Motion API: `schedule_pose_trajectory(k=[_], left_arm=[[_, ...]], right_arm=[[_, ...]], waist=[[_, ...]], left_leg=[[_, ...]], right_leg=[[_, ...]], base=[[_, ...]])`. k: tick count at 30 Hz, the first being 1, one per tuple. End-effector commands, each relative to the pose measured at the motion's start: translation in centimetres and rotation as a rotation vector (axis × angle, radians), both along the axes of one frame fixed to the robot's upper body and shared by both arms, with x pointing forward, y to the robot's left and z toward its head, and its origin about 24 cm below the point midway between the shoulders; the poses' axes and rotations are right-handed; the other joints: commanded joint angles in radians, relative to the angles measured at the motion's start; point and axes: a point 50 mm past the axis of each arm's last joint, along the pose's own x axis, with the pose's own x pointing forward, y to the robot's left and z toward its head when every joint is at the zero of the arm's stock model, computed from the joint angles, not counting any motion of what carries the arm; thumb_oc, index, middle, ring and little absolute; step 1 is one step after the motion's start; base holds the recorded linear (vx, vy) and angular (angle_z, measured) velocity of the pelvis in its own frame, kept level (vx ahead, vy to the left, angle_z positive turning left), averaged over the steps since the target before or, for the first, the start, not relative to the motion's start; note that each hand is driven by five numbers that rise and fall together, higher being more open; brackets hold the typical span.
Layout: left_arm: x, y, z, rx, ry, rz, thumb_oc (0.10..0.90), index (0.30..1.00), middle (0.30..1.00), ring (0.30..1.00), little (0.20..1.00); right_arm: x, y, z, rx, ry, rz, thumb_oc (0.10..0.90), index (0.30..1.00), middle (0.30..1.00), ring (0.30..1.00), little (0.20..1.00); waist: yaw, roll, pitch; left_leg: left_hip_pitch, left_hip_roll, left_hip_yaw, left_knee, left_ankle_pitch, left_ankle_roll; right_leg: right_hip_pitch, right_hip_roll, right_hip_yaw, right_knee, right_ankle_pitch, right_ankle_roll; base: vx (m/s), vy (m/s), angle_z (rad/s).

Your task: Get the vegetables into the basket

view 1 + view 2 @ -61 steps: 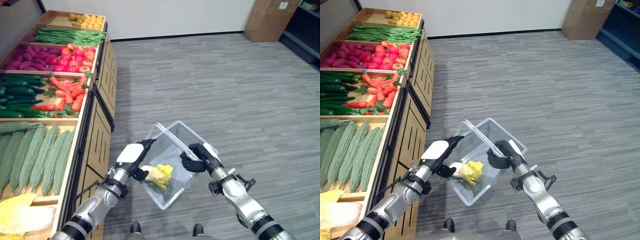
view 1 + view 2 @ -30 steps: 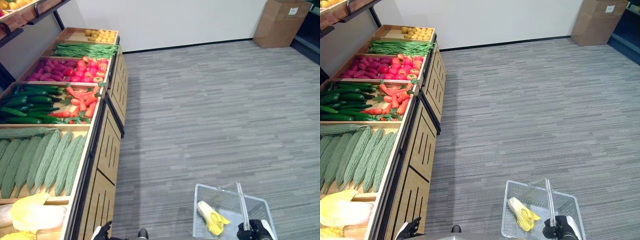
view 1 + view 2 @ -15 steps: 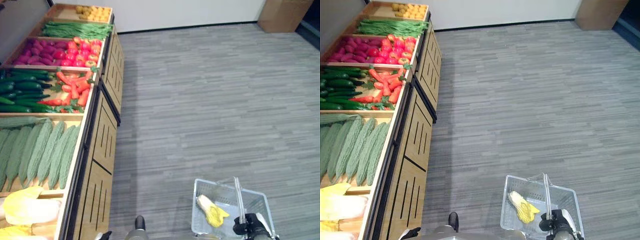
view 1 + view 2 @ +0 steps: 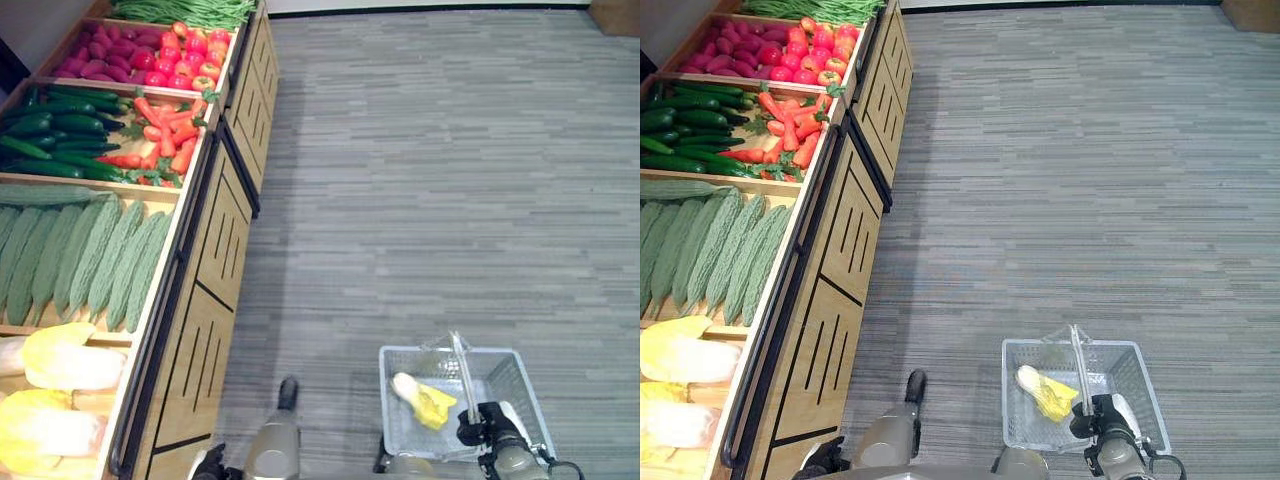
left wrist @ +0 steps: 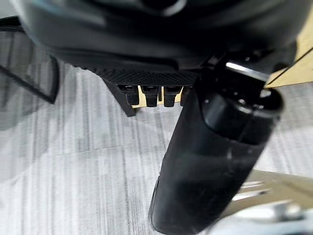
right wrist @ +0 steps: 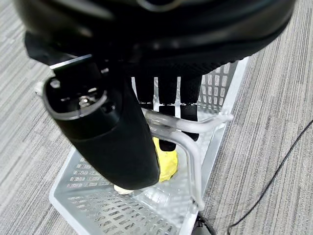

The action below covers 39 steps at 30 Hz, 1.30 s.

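A clear plastic basket (image 4: 520, 388) hangs low over the carpet on my right side. My right hand (image 4: 480, 424) is shut on its handle (image 6: 188, 128), fingers curled under the bar. One yellow cabbage (image 4: 423, 399) lies inside the basket, also seen as the cabbage (image 6: 166, 161) past the fingers. My left hand (image 4: 207, 464) hangs low beside the wooden stand, open and holding nothing; its fingers (image 5: 149, 94) are relaxed. More yellow cabbages (image 4: 62, 366) lie in the nearest bin of the stand.
A long wooden produce stand (image 4: 215, 250) runs along my left. Its bins hold bitter gourds (image 4: 90, 258), cucumbers (image 4: 50, 140), carrots (image 4: 162, 140) and tomatoes (image 4: 195, 62). Grey carpet (image 4: 450, 180) spreads open ahead and to the right.
My left hand let go of the cabbage in the basket and dropped to my side. The right hand lowered the basket. The camera has tilted down since.
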Motion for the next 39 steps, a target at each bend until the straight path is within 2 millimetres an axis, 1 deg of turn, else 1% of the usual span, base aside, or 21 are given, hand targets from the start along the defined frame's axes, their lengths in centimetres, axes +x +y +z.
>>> schedule_pose_trajectory(k=[1,5,7,8,10,11,13,14,15,17,19,20,23,24,25,27,30,32,33,34,39], left_arm=[[0.7,3.0,0.9,0.116,-0.037,-0.015,0.900,1.000,1.000,1.000,1.000],[0.2,3.4,0.9,0.133,-0.020,-0.027,0.900,1.000,1.000,1.000,1.000],[0.3,4.0,1.1,0.155,-0.022,-0.063,0.900,1.000,1.000,1.000,1.000],[0.3,4.0,1.1,0.155,-0.022,-0.063,0.900,1.000,1.000,1.000,1.000],[1.0,4.5,1.5,0.157,-0.053,-0.063,0.900,1.000,1.000,1.000,1.000],[1.2,4.5,1.5,0.158,-0.061,-0.066,0.900,1.000,1.000,1.000,1.000],[1.8,4.8,1.8,0.172,-0.071,-0.076,0.900,1.000,1.000,1.000,1.000],[1.8,4.8,1.8,0.172,-0.071,-0.076,0.900,1.000,1.000,1.000,1.000],[2.3,5.0,1.9,0.177,-0.082,-0.083,0.900,1.000,1.000,1.000,1.000],[2.6,5.1,2.0,0.180,-0.089,-0.082,0.900,1.000,1.000,1.000,1.000],[2.7,5.0,2.0,0.178,-0.090,-0.089,0.900,1.000,1.000,1.000,1.000],[2.6,4.8,1.9,0.175,-0.082,-0.094,0.900,1.000,1.000,1.000,1.000],[2.3,4.7,1.7,0.175,-0.056,-0.103,0.900,1.000,1.000,1.000,1.000],[2.3,4.7,1.7,0.175,-0.056,-0.102,0.900,1.000,1.000,1.000,1.000],[2.4,4.6,1.7,0.179,-0.053,-0.124,0.900,1.000,1.000,1.000,1.000],[1.9,4.4,1.5,0.169,-0.042,-0.111,0.900,1.000,1.000,1.000,1.000],[1.3,4.1,1.3,0.160,-0.021,-0.108,0.900,1.000,1.000,1.000,1.000],[1.0,4.0,1.2,0.155,-0.014,-0.111,0.900,1.000,1.000,1.000,1.000],[1.0,3.9,1.2,0.155,-0.014,-0.111,0.900,1.000,1.000,1.000,1.000],[1.4,3.9,1.2,0.162,-0.021,-0.115,0.900,1.000,1.000,1.000,1.000],[1.6,3.2,1.1,0.144,-0.034,-0.071,0.900,1.000,1.000,1.000,1.000]], right_arm=[[2.8,0.1,1.6,-0.024,-0.147,0.068,0.400,0.300,0.300,0.300,0.300],[2.4,1.0,1.1,-0.002,-0.132,0.085,0.400,0.300,0.300,0.300,0.300],[1.5,1.5,0.5,0.021,-0.105,0.063,0.400,0.300,0.300,0.300,0.300],[1.5,1.5,0.5,0.021,-0.105,0.063,0.400,0.300,0.300,0.300,0.300],[1.3,1.7,0.3,0.035,-0.093,0.049,0.400,0.300,0.300,0.300,0.300],[1.6,1.7,0.3,0.038,-0.100,0.045,0.400,0.300,0.300,0.300,0.300],[2.2,1.9,0.5,0.048,-0.119,0.031,0.400,0.300,0.300,0.300,0.300],[2.2,1.9,0.5,0.048,-0.119,0.031,0.400,0.300,0.300,0.300,0.300],[2.9,2.3,0.6,0.059,-0.138,0.041,0.400,0.300,0.300,0.300,0.300],[3.5,2.6,0.9,0.059,-0.152,0.064,0.400,0.300,0.300,0.300,0.300],[4.0,2.6,1.2,0.058,-0.169,0.082,0.400,0.300,0.300,0.300,0.300],[4.1,2.6,1.2,0.056,-0.170,0.084,0.400,0.300,0.300,0.300,0.300],[5.0,3.0,1.7,0.048,-0.195,0.120,0.400,0.300,0.300,0.300,0.300],[5.0,3.0,1.7,0.047,-0.195,0.120,0.400,0.300,0.300,0.300,0.300],[5.1,2.9,1.8,0.035,-0.190,0.149,0.400,0.300,0.300,0.300,0.300],[4.4,2.9,1.4,0.037,-0.167,0.143,0.400,0.300,0.300,0.300,0.300],[3.9,2.7,1.1,0.037,-0.137,0.145,0.400,0.300,0.300,0.300,0.300],[3.8,2.0,1.2,0.025,-0.135,0.141,0.400,0.300,0.300,0.300,0.300],[3.8,2.0,1.2,0.024,-0.135,0.141,0.400,0.300,0.300,0.300,0.300],[4.1,1.5,1.6,0.008,-0.152,0.136,0.400,0.300,0.300,0.300,0.300],[3.6,0.5,1.8,-0.017,-0.149,0.105,0.400,0.300,0.300,0.300,0.300]], waist=[[0.031,-0.039,-0.031],[0.041,-0.063,-0.054],[0.042,-0.089,-0.071],[0.042,-0.089,-0.071],[0.044,-0.110,-0.082],[0.043,-0.110,-0.078],[0.035,-0.107,-0.063],[0.035,-0.108,-0.063],[0.020,-0.088,-0.042],[0.011,-0.073,-0.023],[0.002,-0.062,-0.008],[-0.001,-0.063,-0.007],[-0.019,-0.069,0.002],[-0.020,-0.067,0.005],[-0.028,-0.072,0.002],[-0.027,-0.090,-0.006],[-0.024,-0.085,-0.026],[-0.018,-0.068,-0.043],[-0.019,-0.067,-0.043],[-0.019,-0.056,-0.042],[-0.014,-0.051,-0.030]], left_leg=[[-0.085,-0.002,0.014,0.033,0.180,0.029],[-0.062,-0.015,0.031,0.047,0.148,0.061],[-0.061,-0.040,0.054,0.094,0.104,0.094],[-0.061,-0.040,0.054,0.094,0.104,0.094],[-0.047,-0.073,0.065,0.106,0.060,0.138],[-0.042,-0.078,0.068,0.107,0.049,0.149],[-0.015,-0.100,0.074,0.107,0.025,0.175],[-0.015,-0.100,0.074,0.107,0.025,0.175],[0.020,-0.105,0.061,0.106,0.002,0.189],[0.060,-0.107,0.051,0.092,-0.009,0.192],[0.088,-0.105,0.034,0.085,-0.025,0.182],[0.096,-0.105,0.026,0.085,-0.031,0.177],[0.127,-0.093,-0.001,0.084,-0.064,0.148],[0.131,-0.091,-0.002,0.084,-0.066,0.148],[0.145,-0.084,-0.016,0.085,-0.083,0.136],[0.166,-0.080,-0.031,0.112,-0.115,0.123],[0.181,-0.057,-0.050,0.110,-0.118,0.105],[0.179,-0.005,-0.080,0.102,-0.098,0.075],[0.179,-0.004,-0.081,0.102,-0.099,0.074],[0.172,0.025,-0.093,0.121,-0.072,0.056],[0.119,0.024,-0.086,0.232,-0.012,0.028]], right_leg=[[0.118,0.084,0.039,0.103,-0.156,0.007],[0.138,0.052,0.059,0.128,-0.174,0.030],[0.131,0.013,0.070,0.166,-0.156,0.054],[0.131,0.013,0.070,0.166,-0.156,0.054],[0.070,-0.019,0.088,0.282,-0.100,0.088],[0.040,-0.026,0.091,0.338,-0.080,0.096],[-0.016,-0.035,0.110,0.486,0.016,0.127],[-0.016,-0.036,0.110,0.487,0.015,0.127],[-0.083,-0.033,0.111,0.572,0.054,0.123],[-0.138,-0.053,0.075,0.551,0.038,0.103],[-0.159,-0.065,0.036,0.447,-0.010,0.080],[-0.164,-0.072,0.035,0.388,-0.011,0.077],[-0.207,-0.117,0.061,0.178,0.071,0.099],[-0.200,-0.114,0.059,0.172,0.073,0.099],[-0.230,-0.139,0.088,0.126,0.107,0.112],[-0.192,-0.129,0.081,0.116,0.123,0.116],[-0.169,-0.112,0.046,0.101,0.120,0.109],[-0.149,-0.067,-0.001,0.121,0.070,0.081],[-0.148,-0.067,-0.002,0.122,0.069,0.080],[-0.144,-0.047,-0.019,0.138,0.040,0.061],[-0.092,-0.032,-0.066,0.116,0.019,0.037]], base=[[0.19,0.104,-0.95],[0.26,0.212,-0.57],[0.21,0.219,-0.28],[0.19,0.236,-0.10],[0.16,0.274,-0.12],[0.08,0.228,-0.16],[0.06,0.188,-0.18],[0.09,0.193,-0.09],[0.10,0.154,0.08],[0.14,0.111,0.20],[0.20,-0.039,0.18],[0.22,-0.117,0.12],[0.21,-0.166,0.11],[0.24,-0.200,0.28],[0.29,-0.239,0.48],[0.32,-0.260,0.49],[0.23,-0.213,0.50],[0.26,-0.313,0.30],[0.27,-0.339,0.30],[0.18,-0.214,0.31],[0.15,-0.175,0.33]])
